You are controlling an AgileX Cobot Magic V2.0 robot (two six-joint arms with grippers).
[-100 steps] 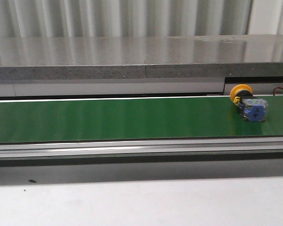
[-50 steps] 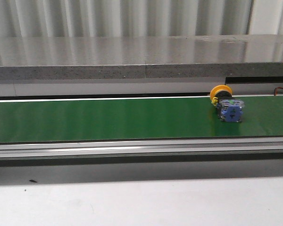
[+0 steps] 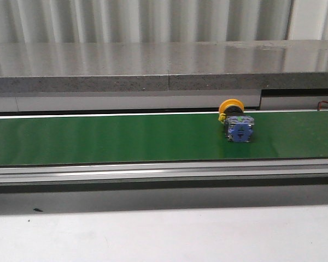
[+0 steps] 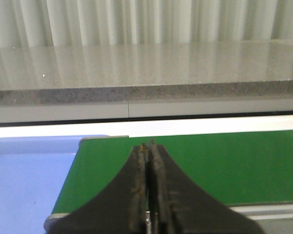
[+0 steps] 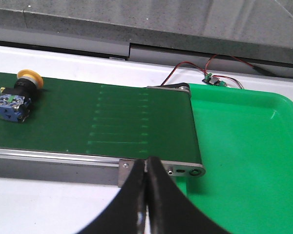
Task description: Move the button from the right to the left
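Note:
The button (image 3: 236,124) lies on its side on the green belt (image 3: 126,139), right of the belt's middle, its yellow head toward the far edge and its blue-grey block toward me. In the right wrist view the button (image 5: 15,99) rests far along the belt from my right gripper (image 5: 146,163), which is shut with nothing in it, near the belt's right end. My left gripper (image 4: 147,147) is shut and empty over the belt's left end (image 4: 83,142); the button is out of that view. Neither gripper shows in the front view.
A blue tray (image 4: 24,180) sits past the belt's left end and a green tray (image 5: 249,161) past its right end. A grey stone ledge (image 3: 153,65) runs behind the belt. Red and black wires (image 5: 195,68) lie by the right roller. A metal rail (image 3: 153,172) fronts the belt.
The button has travelled leftward along the belt, from near the right edge of the front view to right of the middle. Its orientation is unchanged.

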